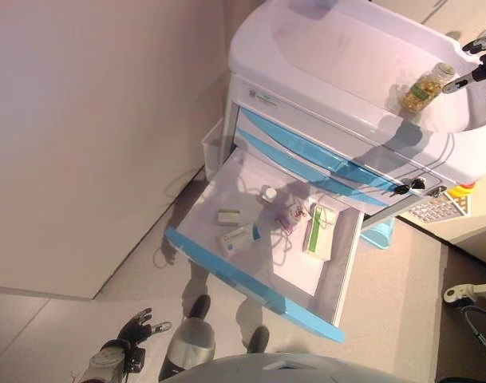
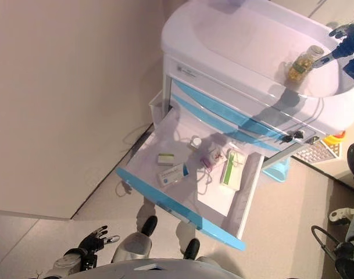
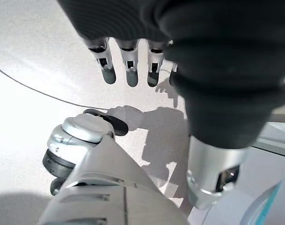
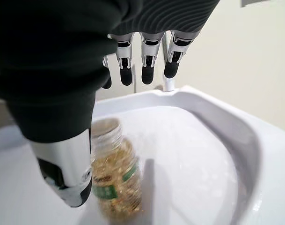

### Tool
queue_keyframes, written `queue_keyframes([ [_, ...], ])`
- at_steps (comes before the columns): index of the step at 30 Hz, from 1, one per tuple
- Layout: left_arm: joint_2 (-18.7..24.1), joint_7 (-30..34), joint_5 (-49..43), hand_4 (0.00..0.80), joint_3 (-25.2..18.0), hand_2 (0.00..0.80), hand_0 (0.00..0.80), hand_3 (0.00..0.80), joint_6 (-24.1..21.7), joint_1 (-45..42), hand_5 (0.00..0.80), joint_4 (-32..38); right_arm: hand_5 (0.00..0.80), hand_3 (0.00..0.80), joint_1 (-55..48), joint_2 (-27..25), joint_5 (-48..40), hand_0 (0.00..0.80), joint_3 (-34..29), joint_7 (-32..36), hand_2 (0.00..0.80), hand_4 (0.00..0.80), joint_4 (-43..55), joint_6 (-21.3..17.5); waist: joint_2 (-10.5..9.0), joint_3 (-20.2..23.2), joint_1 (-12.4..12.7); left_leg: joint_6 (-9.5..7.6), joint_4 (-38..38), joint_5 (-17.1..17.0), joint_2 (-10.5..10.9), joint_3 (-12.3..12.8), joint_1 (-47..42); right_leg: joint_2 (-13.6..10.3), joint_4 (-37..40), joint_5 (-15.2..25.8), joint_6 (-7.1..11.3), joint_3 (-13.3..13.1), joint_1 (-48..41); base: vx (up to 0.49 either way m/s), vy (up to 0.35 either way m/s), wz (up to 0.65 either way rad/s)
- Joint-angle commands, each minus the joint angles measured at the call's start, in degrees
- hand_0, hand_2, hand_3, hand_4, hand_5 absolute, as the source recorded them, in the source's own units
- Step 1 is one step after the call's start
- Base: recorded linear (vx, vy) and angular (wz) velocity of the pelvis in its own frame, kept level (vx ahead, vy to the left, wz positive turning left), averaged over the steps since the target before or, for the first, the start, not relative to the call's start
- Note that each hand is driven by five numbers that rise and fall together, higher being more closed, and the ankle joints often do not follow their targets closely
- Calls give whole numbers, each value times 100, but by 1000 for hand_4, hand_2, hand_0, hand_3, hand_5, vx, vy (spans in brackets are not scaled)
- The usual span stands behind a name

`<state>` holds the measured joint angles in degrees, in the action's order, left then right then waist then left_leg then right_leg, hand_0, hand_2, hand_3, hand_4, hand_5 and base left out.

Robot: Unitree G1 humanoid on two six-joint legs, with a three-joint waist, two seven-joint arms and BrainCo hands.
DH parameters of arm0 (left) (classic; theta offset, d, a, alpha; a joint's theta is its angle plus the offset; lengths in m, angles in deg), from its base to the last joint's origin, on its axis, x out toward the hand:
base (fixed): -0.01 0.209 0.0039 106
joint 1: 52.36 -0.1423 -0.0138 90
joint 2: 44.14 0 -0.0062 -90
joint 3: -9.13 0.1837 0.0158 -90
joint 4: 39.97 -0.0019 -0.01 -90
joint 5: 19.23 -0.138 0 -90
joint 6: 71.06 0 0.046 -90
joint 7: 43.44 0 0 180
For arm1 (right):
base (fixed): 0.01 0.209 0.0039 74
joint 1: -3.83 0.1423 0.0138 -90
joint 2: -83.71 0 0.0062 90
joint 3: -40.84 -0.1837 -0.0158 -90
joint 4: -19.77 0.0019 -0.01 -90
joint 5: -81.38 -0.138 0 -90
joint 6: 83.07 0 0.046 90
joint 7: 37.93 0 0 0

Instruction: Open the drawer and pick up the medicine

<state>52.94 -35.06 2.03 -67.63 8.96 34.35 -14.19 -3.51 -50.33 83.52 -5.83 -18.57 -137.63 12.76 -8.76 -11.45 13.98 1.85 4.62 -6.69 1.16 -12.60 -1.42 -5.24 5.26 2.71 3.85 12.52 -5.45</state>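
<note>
The cart's lower drawer (image 1: 227,267) with a blue front stands pulled open. Inside lie a small white bottle (image 1: 268,193), a green-white box (image 1: 229,216), a blue-white box (image 1: 240,238), a long green-white box (image 1: 320,231) and a pink pack (image 1: 290,215). A clear bottle of yellow capsules (image 1: 424,86) stands on the cart's white top (image 1: 330,56). My right hand (image 1: 482,60) is right beside it with straight fingers (image 4: 147,70), the thumb (image 4: 67,173) next to the bottle (image 4: 115,173). My left hand (image 1: 139,327) hangs open low over the floor, fingers (image 3: 128,65) straight.
A wall runs along the left. Keys (image 1: 410,187) hang from the cart's front lock. A white side bin (image 1: 213,148) is on the cart's left side. A wire basket (image 1: 438,209), a yellow object (image 1: 464,190) and a light blue bin (image 1: 378,234) are at the cart's right.
</note>
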Motion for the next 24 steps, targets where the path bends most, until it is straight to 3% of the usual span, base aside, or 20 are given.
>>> queue_keyframes([
  [1, 84, 70, -110, 0, 134, 0, 0, 0, -7, -83, 0, -244, 0, 0, 371, -473, -115, 0, 360, -105, 0, 0, 92, -100, -65, 530, -110, -192, 38, 549, 121, 275, -247, -83, -342, 103, 222, -175, 96, -27, -1, -14],
  [9, 24, 130, -208, 0, 146, 0, 0, 0, 118, -22, 0, -310, 0, 0, 67, -608, -500, 0, -78, -330, 0, 0, 130, 39, 58, 653, -308, -215, 38, 606, 122, 466, -327, -103, -358, 109, 238, -331, 105, -34, 7, -13],
  [13, -12, 153, -219, 0, 230, 0, 0, 0, 174, 10, 0, -358, 0, 0, -286, -635, -1502, 0, -657, -709, 0, 0, 333, 1, 135, 696, -437, -227, 37, 643, 101, 606, -370, -96, -370, 107, 238, -452, 125, -48, 4, -17],
  [17, -88, 188, -298, 0, 279, 0, 0, 0, 157, 33, 0, -392, 0, 0, -1128, -516, -2661, 0, -1858, -1347, 0, 0, 900, -388, 238, 703, -604, -255, -23, 736, 87, 741, -424, -94, -447, 54, 223, -601, 155, -35, 5, -27],
  [20, -124, 227, -309, 0, 302, 0, 0, 0, 150, 43, 0, -379, 0, 0, -2243, -204, -3610, 0, -2985, -1840, 0, 0, 1843, -755, 311, 689, -784, -286, -107, 830, 85, 864, -448, -92, -524, 21, 213, -741, 199, -39, -10, -25],
  [21, -188, 206, -298, 0, 256, 0, 0, 0, 159, 46, 0, -357, 0, 0, -3044, 123, -3890, 0, -3584, -2064, 0, 0, 2493, -1068, 376, 663, -914, -298, -152, 872, 81, 917, -451, -89, -560, 15, 209, -812, 228, -69, -19, -27],
  [24, -210, 216, -332, 0, 221, 0, 0, 0, 118, 72, 0, -421, 0, 0, -4433, 898, -4324, 0, -4586, -2077, 0, 0, 3453, -1470, 398, 648, -1091, -331, -223, 901, 84, 1018, -419, -75, -608, 44, 191, -969, 312, -58, -34, -29],
])
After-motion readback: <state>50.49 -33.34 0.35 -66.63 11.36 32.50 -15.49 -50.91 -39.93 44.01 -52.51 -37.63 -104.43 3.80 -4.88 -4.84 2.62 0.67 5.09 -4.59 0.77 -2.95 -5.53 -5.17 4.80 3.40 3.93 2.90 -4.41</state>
